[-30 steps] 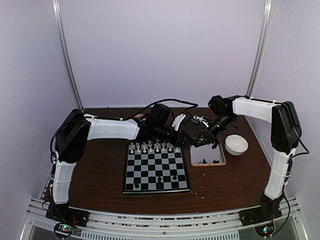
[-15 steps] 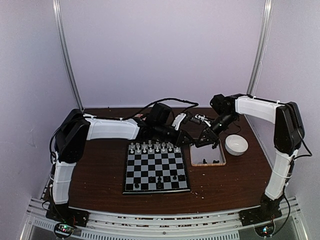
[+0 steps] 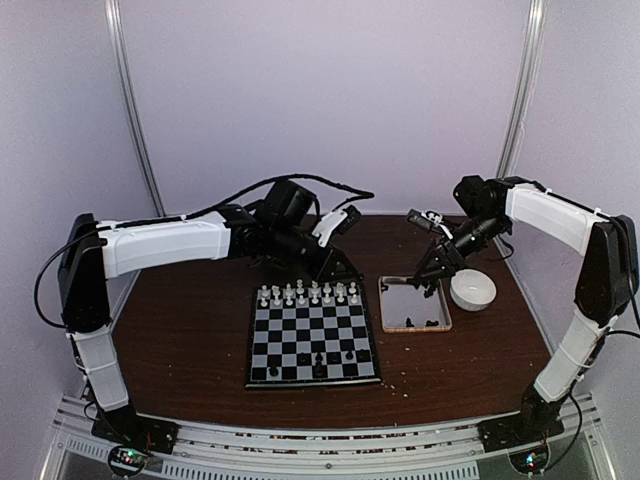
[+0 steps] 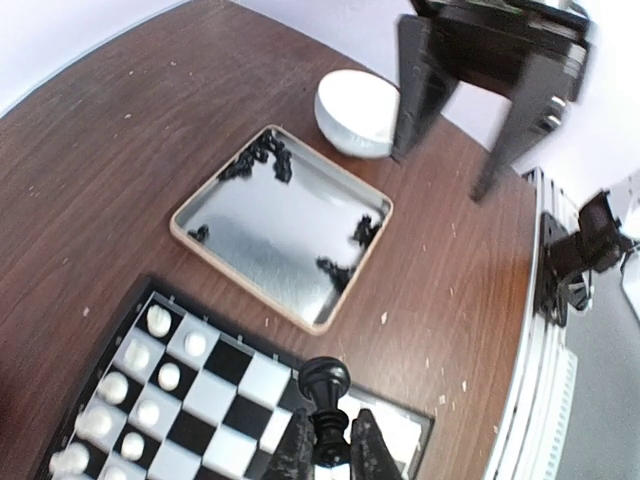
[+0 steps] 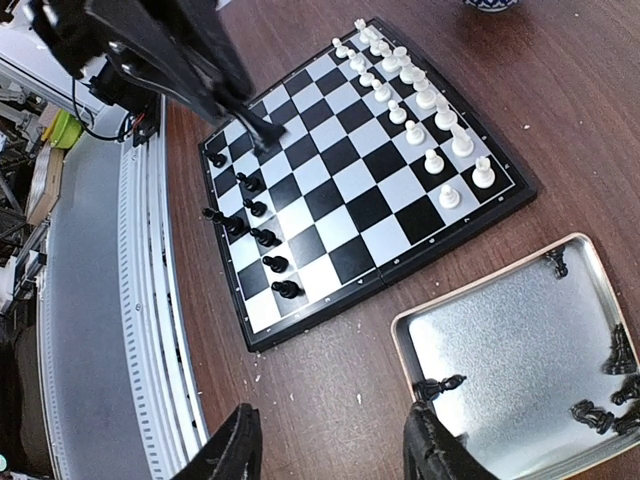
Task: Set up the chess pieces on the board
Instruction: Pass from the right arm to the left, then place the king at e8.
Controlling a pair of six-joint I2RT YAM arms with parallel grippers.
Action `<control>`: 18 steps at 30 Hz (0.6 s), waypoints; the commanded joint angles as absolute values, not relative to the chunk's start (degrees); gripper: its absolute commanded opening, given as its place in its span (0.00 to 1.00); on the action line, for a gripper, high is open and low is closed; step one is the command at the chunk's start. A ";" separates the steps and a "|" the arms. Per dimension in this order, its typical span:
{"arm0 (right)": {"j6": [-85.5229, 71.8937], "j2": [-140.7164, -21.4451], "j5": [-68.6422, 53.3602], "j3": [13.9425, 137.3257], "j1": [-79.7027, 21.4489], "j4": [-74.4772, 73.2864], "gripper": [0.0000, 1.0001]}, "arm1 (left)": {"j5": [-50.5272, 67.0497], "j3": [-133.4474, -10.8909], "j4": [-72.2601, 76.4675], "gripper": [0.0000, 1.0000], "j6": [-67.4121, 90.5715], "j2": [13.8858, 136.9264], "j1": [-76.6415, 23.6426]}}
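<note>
Lilac walls point(image 3: 320, 100) ring a brown table point(image 3: 190, 330); black-and-silver board point(image 3: 300, 335) at centre, white pieces point(image 3: 305, 294) along 12 o'clock. Left gripper point(image 4: 330, 450) pinches a black piece point(image 4: 325, 385); right gripper point(image 5: 335, 445) stands open.

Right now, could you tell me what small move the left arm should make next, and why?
Probably lower the left fingers to a free square in the board's near rows: they pinch a black piece aloft, and black's rows show gaps.
</note>
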State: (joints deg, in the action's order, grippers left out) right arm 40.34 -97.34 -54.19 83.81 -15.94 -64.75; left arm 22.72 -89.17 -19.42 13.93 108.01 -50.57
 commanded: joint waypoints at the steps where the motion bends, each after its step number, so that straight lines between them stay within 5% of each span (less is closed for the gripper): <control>1: 38.91 -96.80 -52.96 81.71 -15.46 -62.05 0.49 | 17.47 -85.80 -32.70 0.00 7.43 99.80 -50.98; 18: 36.56 -98.71 -47.03 78.35 -15.48 -56.94 0.46 | 7.81 -74.89 -53.48 0.00 1.69 88.08 -59.72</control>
